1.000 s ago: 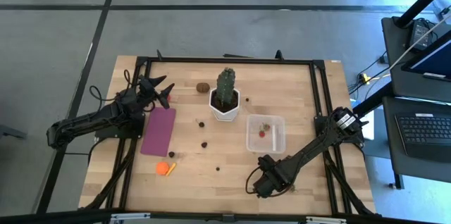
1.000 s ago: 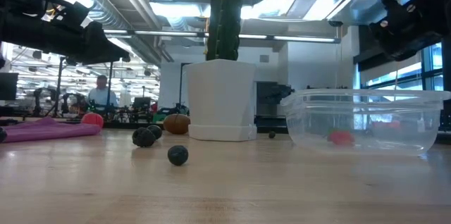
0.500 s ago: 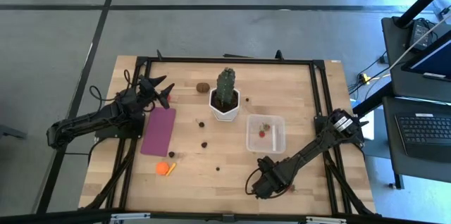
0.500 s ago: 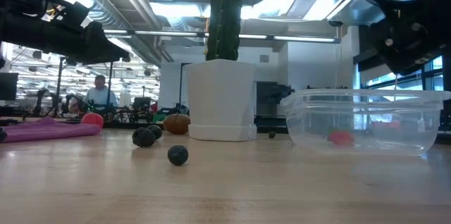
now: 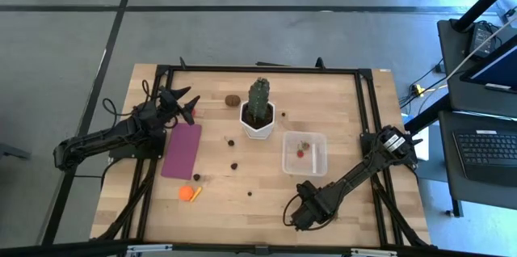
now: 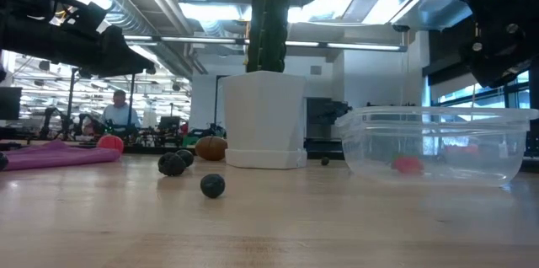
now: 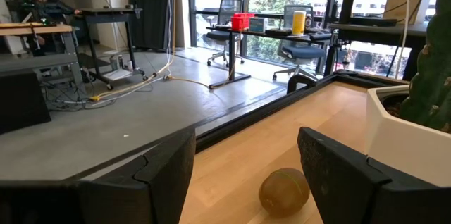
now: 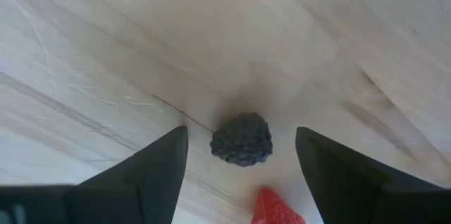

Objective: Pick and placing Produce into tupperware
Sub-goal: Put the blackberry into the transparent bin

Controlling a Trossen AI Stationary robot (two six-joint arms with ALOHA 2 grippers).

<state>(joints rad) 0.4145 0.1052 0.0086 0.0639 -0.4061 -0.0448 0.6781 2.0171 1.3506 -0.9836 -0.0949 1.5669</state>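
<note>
My right gripper (image 5: 300, 210) hovers over the table near its near edge, pointing down, open. In the right wrist view its fingers stand on either side of a dark berry (image 8: 241, 139) without touching it, and a red piece (image 8: 276, 208) lies beside the berry. The clear tupperware (image 5: 304, 153) sits on the table with two red pieces (image 5: 300, 153) inside. My left gripper (image 5: 182, 104) waits open at the far left, facing the brown kiwi-like oval (image 7: 285, 191). Dark berries (image 5: 234, 165) and an orange piece (image 5: 190, 193) lie scattered on the wood.
The cactus in its white pot (image 5: 258, 120) stands at the table's middle, beyond the tupperware's left corner. A purple mat (image 5: 182, 150) lies at the left. In the low view a berry (image 6: 212, 185) lies in front of the pot. A person shows far behind.
My right gripper has shifted a little toward the table's near edge. Nothing else has moved.
</note>
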